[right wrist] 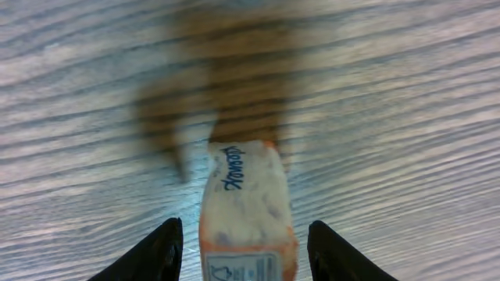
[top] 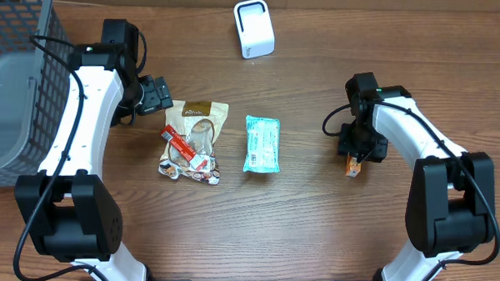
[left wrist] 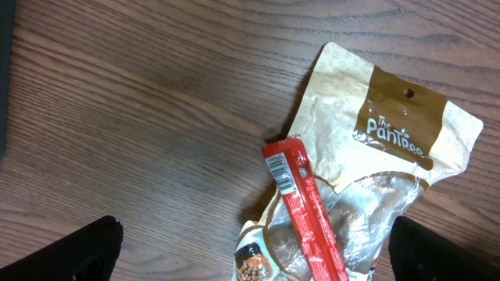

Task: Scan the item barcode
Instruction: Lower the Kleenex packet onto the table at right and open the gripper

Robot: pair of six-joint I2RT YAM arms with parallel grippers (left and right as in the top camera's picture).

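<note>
A small orange-and-white pack lies on the wood table between the fingers of my right gripper. The jaws stand open, with a gap on each side of the pack. From overhead only the pack's orange end peeks out below the right gripper. The white scanner stands at the back centre. My left gripper is wide open and holds nothing. It hovers over a beige snack bag with a red stick pack lying across it.
A teal wipes packet lies mid-table between the arms. The snack bag and red stick lie to its left. A grey wire basket fills the far left edge.
</note>
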